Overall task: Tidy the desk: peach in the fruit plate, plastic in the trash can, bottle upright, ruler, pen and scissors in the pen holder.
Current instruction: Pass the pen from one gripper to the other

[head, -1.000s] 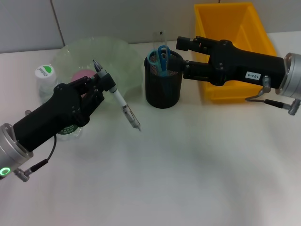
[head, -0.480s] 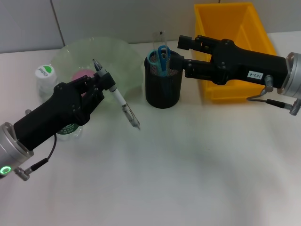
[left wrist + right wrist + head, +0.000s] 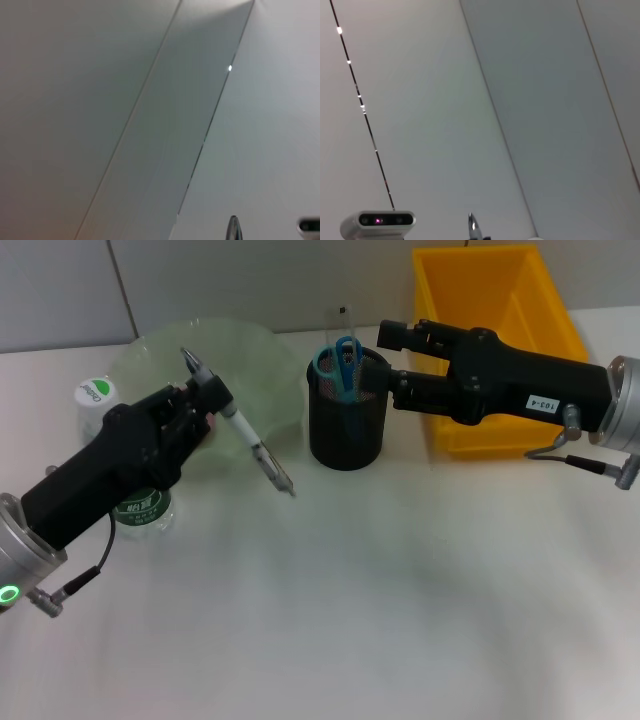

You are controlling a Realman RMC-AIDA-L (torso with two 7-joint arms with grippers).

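Note:
My left gripper [image 3: 212, 406] is shut on a white pen [image 3: 250, 445] that slants down to the right over the near edge of the pale green fruit plate [image 3: 250, 355]. My left arm hides the peach. The black mesh pen holder [image 3: 347, 425] stands right of the plate, with blue-handled scissors [image 3: 340, 360] and a clear ruler [image 3: 341, 318] upright in it. My right gripper [image 3: 396, 360] is open beside the holder's right rim, holding nothing. A clear bottle [image 3: 96, 395] with a white cap stands partly behind my left arm. No plastic shows.
The yellow trash can [image 3: 500, 300] stands at the back right, behind my right arm. Bare white desk spreads across the front. Both wrist views point up at wall and ceiling panels; the pen's end [image 3: 233, 229] pokes into the left wrist view.
My left gripper has carried the pen a little farther back and to the left, lifting its tip. My right arm has hardly moved.

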